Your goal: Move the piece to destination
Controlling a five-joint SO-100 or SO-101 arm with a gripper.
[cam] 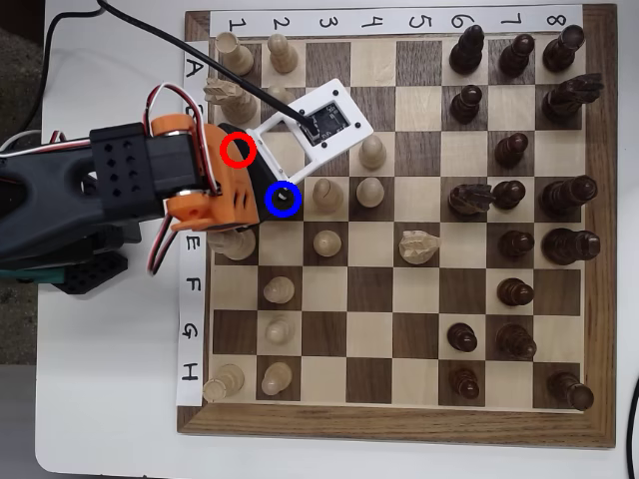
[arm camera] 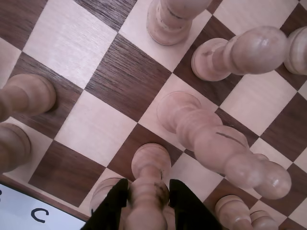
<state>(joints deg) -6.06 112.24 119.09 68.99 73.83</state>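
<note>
In the wrist view the piece, slim and light tan, stands upright over a dark square near the board's edge. My gripper is shut on it, with a black finger pressed against each side. In the overhead view my orange and black arm reaches over columns 1 and 2 and hides the piece. There the blue ring marks the destination, a dark square in row D, column 2, mostly covered by the wrist. A red ring lies up and to the left of it.
Light pieces crowd the wrist view: a tall one just right, others behind and at the left. The lettered board edge is at the bottom left. Dark pieces fill the overhead view's right side.
</note>
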